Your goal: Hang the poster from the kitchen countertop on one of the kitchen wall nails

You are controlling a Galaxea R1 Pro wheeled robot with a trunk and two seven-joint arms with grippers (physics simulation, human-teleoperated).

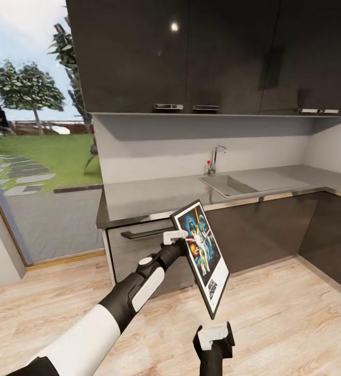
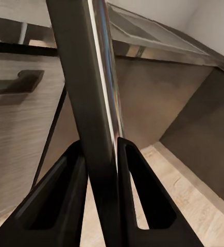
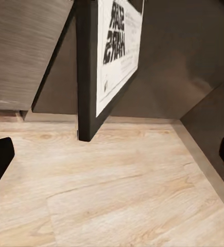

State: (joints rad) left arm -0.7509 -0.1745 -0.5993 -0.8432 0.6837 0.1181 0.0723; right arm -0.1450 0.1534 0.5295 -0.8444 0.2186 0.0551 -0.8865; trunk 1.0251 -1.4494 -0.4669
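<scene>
Poster (image 1: pixel 202 250) hangs clamped at its left edge in the left gripper (image 1: pixel 178 236), clear of the countertop (image 1: pixel 154 196), long axis tilted downward; right gripper (image 1: pixel 213 336), fingers apart, waits just below its lower corner

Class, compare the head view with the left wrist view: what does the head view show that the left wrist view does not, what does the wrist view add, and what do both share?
Head view alone: the poster's printed artwork, the chrome tap, the upper cabinets, the garden, and the right gripper low, under the poster.

Left wrist view alone: the left gripper's fingers pressed on either side of the poster's black edge.

Both: the poster held by the left gripper, the drawer handle, dark cabinet fronts and wood floor.
</scene>
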